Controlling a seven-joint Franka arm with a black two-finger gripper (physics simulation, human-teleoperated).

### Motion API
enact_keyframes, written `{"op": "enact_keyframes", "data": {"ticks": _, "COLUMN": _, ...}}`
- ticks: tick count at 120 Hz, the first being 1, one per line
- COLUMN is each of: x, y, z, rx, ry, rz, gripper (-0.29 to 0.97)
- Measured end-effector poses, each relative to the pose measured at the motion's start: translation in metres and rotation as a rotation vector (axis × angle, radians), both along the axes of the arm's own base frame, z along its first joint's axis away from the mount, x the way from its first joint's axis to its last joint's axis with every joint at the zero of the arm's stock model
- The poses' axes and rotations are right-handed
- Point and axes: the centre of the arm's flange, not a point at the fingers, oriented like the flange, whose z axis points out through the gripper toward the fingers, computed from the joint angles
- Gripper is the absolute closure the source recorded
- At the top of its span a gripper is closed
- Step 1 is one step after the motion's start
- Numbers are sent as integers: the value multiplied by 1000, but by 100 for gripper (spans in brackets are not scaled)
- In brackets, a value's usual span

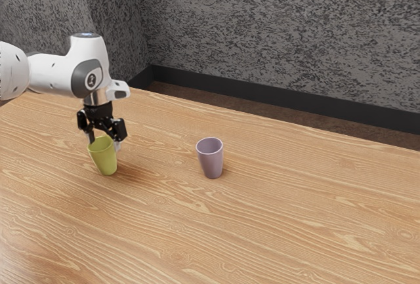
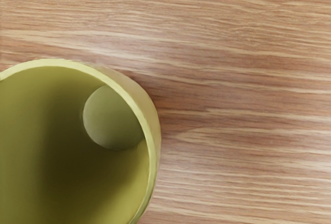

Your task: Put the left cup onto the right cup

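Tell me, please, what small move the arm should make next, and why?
Probably a small shift right and slightly down, to bring a finger inside the green cup's rim. The gripper sits at the green cup's rim, and the cup is low at the table, while the purple cup stands upright, apart, toward the exterior view's right. Raising the green cup above the purple cup's rim once gripped should keep the carry from knocking it.

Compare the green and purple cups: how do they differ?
Green cup is yellow-green; purple cup is pale lilac. Green cup sits under the gripper; purple cup stands free, toward the exterior view's right. Both cups stand upright. Both: tapered, handleless, mouth up.
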Motion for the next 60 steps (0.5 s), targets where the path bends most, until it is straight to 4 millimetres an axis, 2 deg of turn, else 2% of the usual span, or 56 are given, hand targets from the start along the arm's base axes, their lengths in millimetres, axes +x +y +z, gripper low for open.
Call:
{"op": "enact_keyframes", "data": {"ticks": 37, "x": 11, "y": -2, "z": -6, "rx": 2, "ry": 6, "rz": -25, "gripper": 0}}
{"op": "enact_keyframes", "data": {"ticks": 60, "x": 11, "y": -1, "z": -21, "rx": -5, "ry": 29, "rz": -27, "gripper": 0}}
